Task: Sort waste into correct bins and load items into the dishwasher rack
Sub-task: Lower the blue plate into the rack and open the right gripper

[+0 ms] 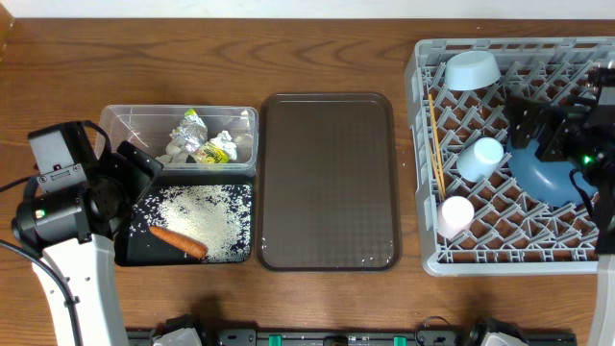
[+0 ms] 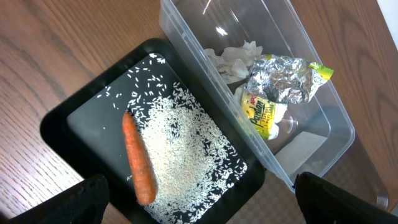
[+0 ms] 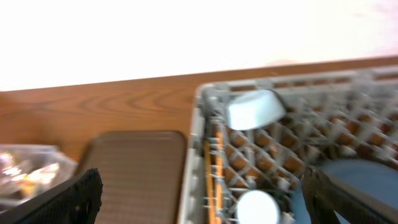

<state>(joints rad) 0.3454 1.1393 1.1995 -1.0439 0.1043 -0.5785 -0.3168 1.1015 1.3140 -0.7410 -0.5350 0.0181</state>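
The black tray (image 1: 135, 252) holds white rice (image 1: 200, 219) and an orange carrot (image 1: 178, 241); both show in the left wrist view, carrot (image 2: 138, 158), rice (image 2: 180, 149), tray (image 2: 74, 112). The clear tub (image 1: 120, 120) holds crumpled tissue (image 1: 178, 146) and a yellow-green wrapper (image 1: 207, 146), also seen from the left wrist (image 2: 264, 112). The grey rack (image 1: 418, 163) holds the pale blue bowl (image 1: 473, 69), chopsticks (image 1: 437, 144), light blue cup (image 1: 480, 157), pink cup (image 1: 455, 215) and dark blue bowl (image 1: 543, 173). My left gripper (image 2: 199, 205) is open and empty above the tray. My right gripper (image 3: 202, 199) is open and empty above the rack.
A large dark brown serving tray (image 1: 327, 178) lies between the bins and the rack. The wooden table (image 1: 288, 58) extends behind everything. The right arm (image 1: 567, 130) hangs over the rack's right side, and the left arm (image 1: 67, 207) stands left of the bins.
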